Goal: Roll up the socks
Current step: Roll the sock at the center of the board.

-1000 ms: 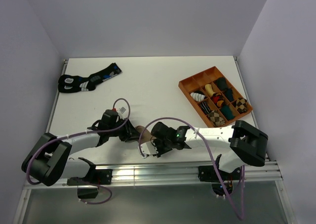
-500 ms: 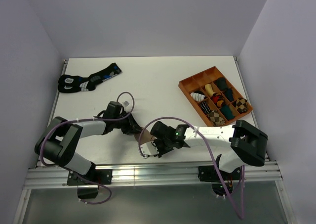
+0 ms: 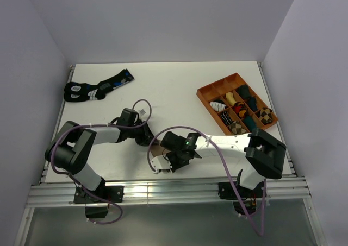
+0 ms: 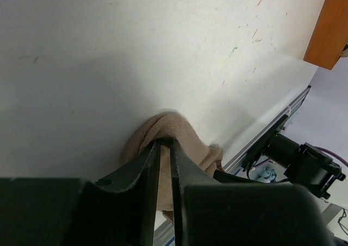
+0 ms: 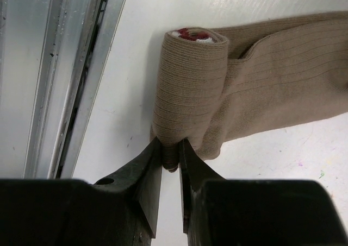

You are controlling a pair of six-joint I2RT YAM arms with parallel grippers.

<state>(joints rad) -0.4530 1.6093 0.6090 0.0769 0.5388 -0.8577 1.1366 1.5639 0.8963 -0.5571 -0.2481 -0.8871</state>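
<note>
**Operator A:** What do we read at the right gripper [image 5: 170, 148]?

**Operator B:** We read its two fingers clamped on the near end of the rolled part of the tan-brown ribbed cloth sock [image 5: 272, 77]. The roll points away from the gripper. Maroon and white cloth shows in its core at the far end. The unrolled length lies flat on the white desk [image 5: 261, 170] and runs off to the right of that view. An aluminium rail [image 5: 65, 67] runs close beside the roll.

**Operator A:** And the left gripper [image 4: 166, 144]?

**Operator B:** We see its fingers drawn in to a narrow slit, with a bunched fold of the same sock pinched at the tips. The cloth humps up around the tips. More of the sock shows between and to the right of the fingers in that view.

**Operator A:** Where do we locate the sock overall?

**Operator B:** From above, we locate it close to the desk's near edge, about the middle. It lies between the two grippers, which sit close together. The arms cover most of it.

**Operator A:** What else do we record?

**Operator B:** An orange plastic compartment tray [image 3: 217, 83] sits to the right, well apart, and holds rolled sock bundles [image 3: 237, 127]. Black socks with blue and white marks [image 3: 98, 87] lie near the far left corner.
</note>
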